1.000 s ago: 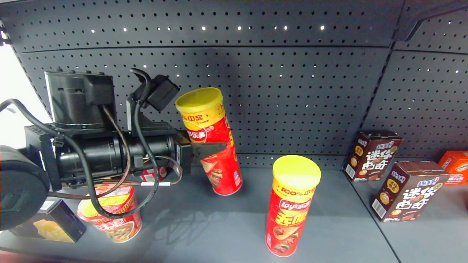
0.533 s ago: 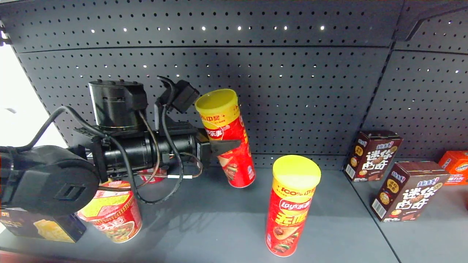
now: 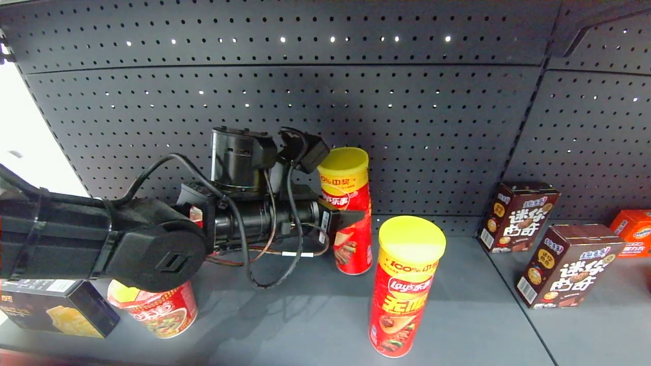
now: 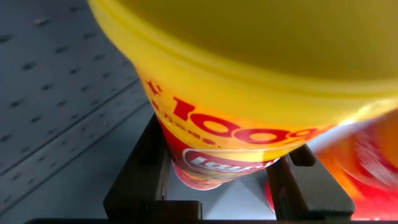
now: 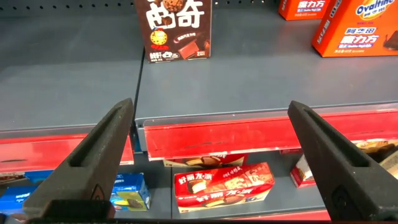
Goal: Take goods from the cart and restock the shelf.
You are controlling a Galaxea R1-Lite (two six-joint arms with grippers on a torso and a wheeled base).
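Note:
A red chips can with a yellow lid [image 3: 347,203] stands upright near the pegboard at the back of the grey shelf [image 3: 285,315]. My left gripper [image 3: 352,217] is shut on its middle from the left. Its base is at or just above the shelf board; I cannot tell which. In the left wrist view the can [image 4: 249,118] sits between the two black fingers [image 4: 140,180]. A second, matching can [image 3: 407,290] stands free in front and to the right. My right gripper [image 5: 214,162] hangs open and holds nothing, in front of a lower shelf level.
A cup of noodles [image 3: 160,310] and a dark box [image 3: 56,310] sit at the shelf's front left, under my left arm. Two brown boxes [image 3: 519,216] [image 3: 569,264] and an orange box [image 3: 633,231] stand at the right. The right wrist view faces a red shelf edge [image 5: 249,134].
My left arm has carried the can to the right and deeper toward the pegboard. The can has gone from tilted to upright and now sits lower, just behind the free can.

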